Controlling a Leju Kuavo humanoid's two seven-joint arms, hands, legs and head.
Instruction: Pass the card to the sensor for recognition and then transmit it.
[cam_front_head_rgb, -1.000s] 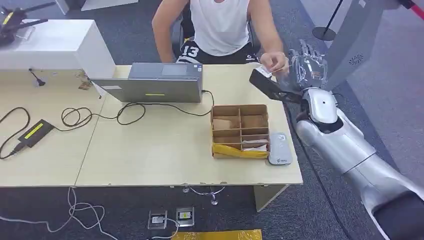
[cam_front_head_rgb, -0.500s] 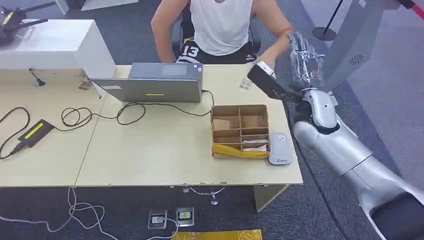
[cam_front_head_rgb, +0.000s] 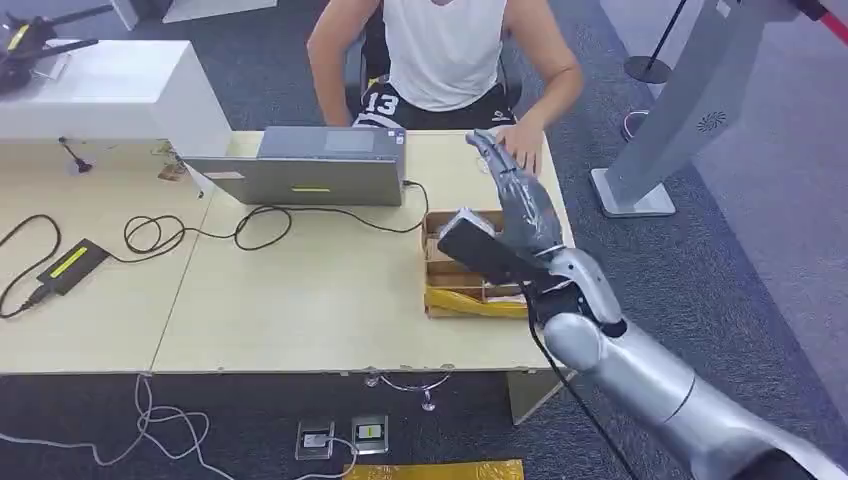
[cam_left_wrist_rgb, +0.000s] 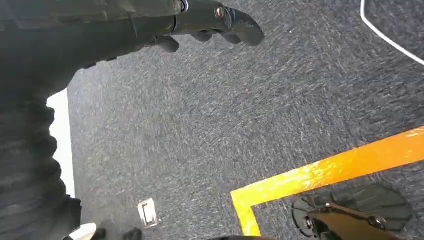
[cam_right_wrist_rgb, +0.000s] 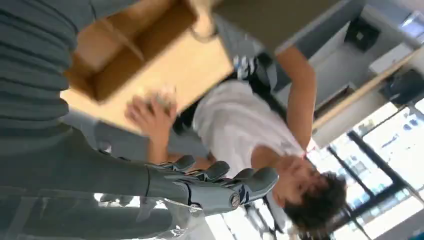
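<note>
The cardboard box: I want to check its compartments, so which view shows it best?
The head view: the box sits on the table seen from above, dividers visible, though the right hand covers its right part. The right wrist view shows it close, turned and blurred. The left wrist view looks at the floor.

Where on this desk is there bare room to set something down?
Widest free patch: desk between the looping cable and the front edge, left of the cardboard box. Crowded: far right corner, with the right hand and a person's hand.
</note>
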